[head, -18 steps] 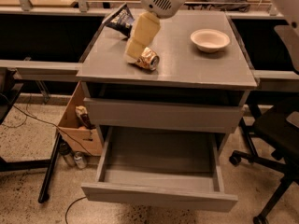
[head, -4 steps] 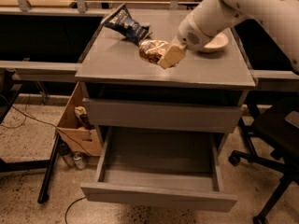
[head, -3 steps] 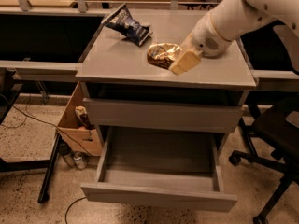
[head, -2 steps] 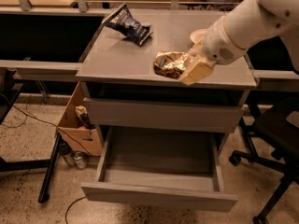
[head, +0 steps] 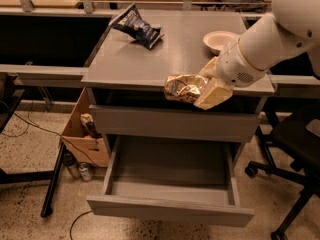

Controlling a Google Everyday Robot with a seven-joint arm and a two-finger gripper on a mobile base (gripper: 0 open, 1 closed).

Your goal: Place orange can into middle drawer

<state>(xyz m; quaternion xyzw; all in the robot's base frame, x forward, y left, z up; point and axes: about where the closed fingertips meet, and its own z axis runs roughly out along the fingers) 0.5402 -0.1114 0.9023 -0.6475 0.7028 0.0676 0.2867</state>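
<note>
The orange can (head: 184,87), golden with white and brown mottling, lies on its side in the air at the front edge of the cabinet top. My gripper (head: 207,88) is shut on its right end, with a cream-coloured finger (head: 214,94) below it. The white arm reaches in from the upper right. The middle drawer (head: 170,199) is pulled out below, its grey floor and side walls showing. The can hangs above the shut upper drawer front (head: 175,124).
A dark blue snack bag (head: 136,27) lies at the back left of the cabinet top (head: 130,64). A white bowl (head: 219,40) sits at the back right. A cardboard box (head: 85,134) and slim cans (head: 75,166) stand on the floor left. An office chair (head: 295,149) is at right.
The gripper has carried the orange can from the middle of the cabinet top forward and to the right, past the front edge, and higher. The drawer stays open as before.
</note>
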